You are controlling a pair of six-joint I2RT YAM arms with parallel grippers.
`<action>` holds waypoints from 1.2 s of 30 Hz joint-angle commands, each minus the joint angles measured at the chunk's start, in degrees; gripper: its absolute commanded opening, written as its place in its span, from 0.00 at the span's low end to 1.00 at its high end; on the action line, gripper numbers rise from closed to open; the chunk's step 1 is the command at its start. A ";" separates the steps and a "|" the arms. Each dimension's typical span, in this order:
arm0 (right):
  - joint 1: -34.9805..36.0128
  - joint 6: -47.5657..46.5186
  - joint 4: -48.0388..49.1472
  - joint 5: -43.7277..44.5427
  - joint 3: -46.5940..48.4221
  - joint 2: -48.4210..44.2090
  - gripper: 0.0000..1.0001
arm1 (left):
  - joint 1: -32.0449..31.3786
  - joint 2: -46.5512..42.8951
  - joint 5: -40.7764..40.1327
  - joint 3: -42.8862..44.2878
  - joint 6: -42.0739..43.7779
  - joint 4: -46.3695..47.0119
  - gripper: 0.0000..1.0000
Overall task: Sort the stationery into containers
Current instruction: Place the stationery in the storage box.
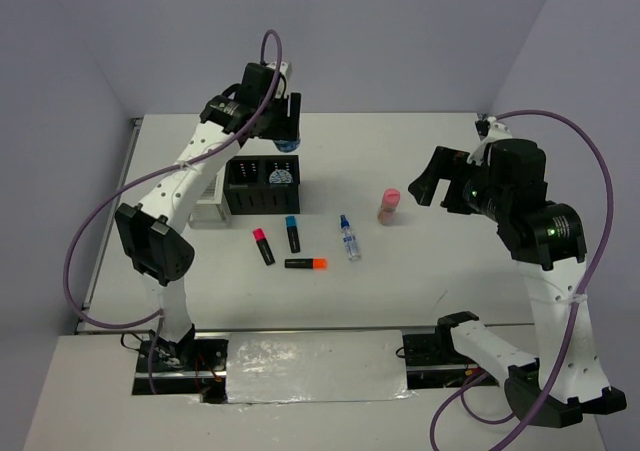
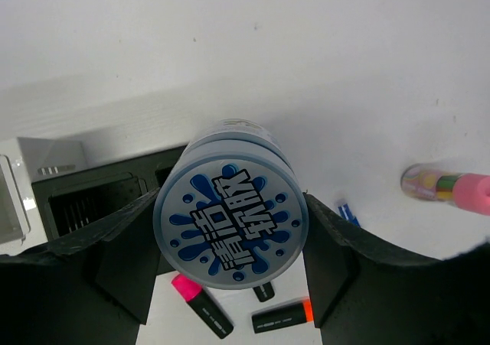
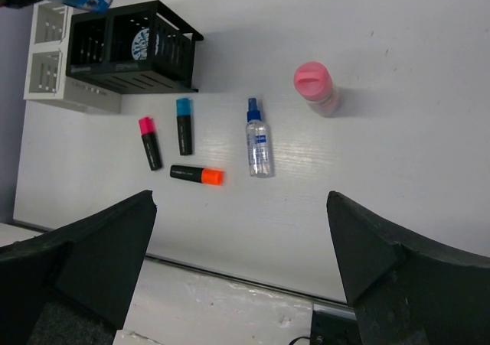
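Left claw (image 2: 230,268): clamped on a blue-white tub (image 2: 228,226), aloft by the black organizer (image 1: 262,201); second tub (image 1: 279,175) in its right compartment. Right claw (image 3: 241,207): wide, empty. Table (image 1: 416,151): three highlighters (image 1: 292,233), spray bottle (image 1: 348,239), pink-capped clear bottle.

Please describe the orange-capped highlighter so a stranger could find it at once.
Find the black slatted organizer on the white table. Three short black highlighters lie on its near side. The orange-capped highlighter alone lies crosswise; the pink-capped one and the blue-capped one lie lengthwise.
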 commanded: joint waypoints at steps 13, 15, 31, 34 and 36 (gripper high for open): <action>0.21 2.18 4.12 -2.55 -3.18 -2.29 1.00 | 1.61 -2.64 -0.08 -9.36 0.04 1.35 0.00; 0.21 2.27 3.94 -2.37 -3.53 -2.55 1.00 | 1.61 -2.64 0.54 -10.43 0.13 2.40 0.02; 0.29 3.06 3.24 -2.11 -5.81 -4.75 1.00 | 1.61 -1.94 2.74 -15.53 -0.23 4.25 0.46; 0.21 3.06 3.68 -2.02 -7.04 -5.10 1.00 | 1.61 -1.94 2.04 -15.97 -0.31 3.90 0.74; 0.21 2.89 4.46 -2.72 -8.27 -5.28 1.00 | 1.61 -2.12 1.77 -15.88 -0.40 3.64 0.84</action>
